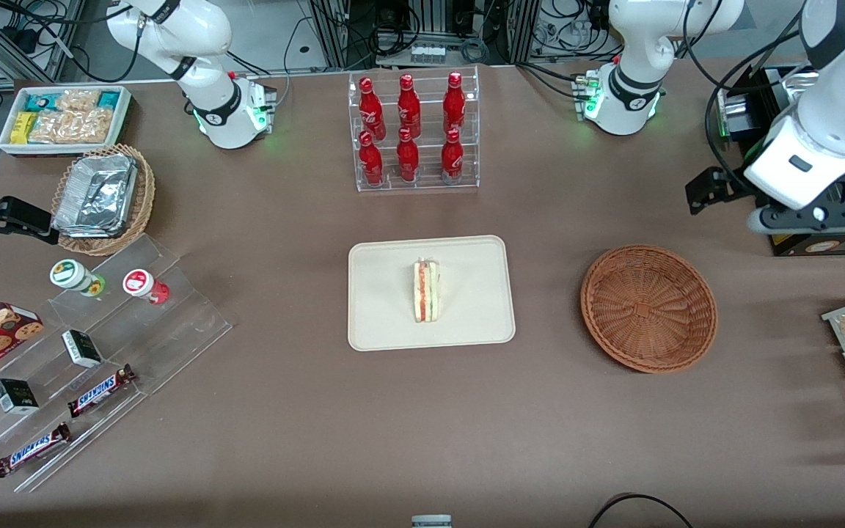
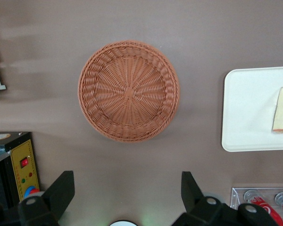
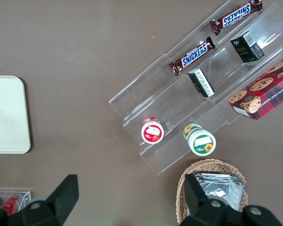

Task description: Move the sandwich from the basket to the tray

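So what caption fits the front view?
Sandwich on tray, wicker basket empty, open hand raised above it.

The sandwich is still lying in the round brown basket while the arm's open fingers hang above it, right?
Not quite. The sandwich stands on the tray, and the basket is empty, as the front view shows. The rest holds: in the left wrist view the gripper hangs above the basket with its fingers open.

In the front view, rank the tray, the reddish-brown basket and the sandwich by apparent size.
1. tray
2. basket
3. sandwich, lying on the tray

The gripper hangs open above the table near the basket, holding nothing.
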`<action>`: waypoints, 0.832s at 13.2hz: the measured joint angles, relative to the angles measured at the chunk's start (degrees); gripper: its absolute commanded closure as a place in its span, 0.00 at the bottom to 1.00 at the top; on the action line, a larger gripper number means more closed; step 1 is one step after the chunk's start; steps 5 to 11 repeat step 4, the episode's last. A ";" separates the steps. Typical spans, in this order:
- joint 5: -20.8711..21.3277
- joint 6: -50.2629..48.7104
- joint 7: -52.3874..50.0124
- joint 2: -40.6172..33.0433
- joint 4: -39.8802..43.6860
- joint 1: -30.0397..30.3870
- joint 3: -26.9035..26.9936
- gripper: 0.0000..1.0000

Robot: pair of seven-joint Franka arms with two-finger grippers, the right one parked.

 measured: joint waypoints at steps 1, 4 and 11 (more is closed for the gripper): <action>0.00 -0.27 0.00 1.39 1.77 -0.03 0.27 0.00; -0.01 -2.00 0.12 2.90 4.12 -0.13 2.38 0.00; -0.01 -2.00 0.12 2.90 4.12 -0.13 2.38 0.00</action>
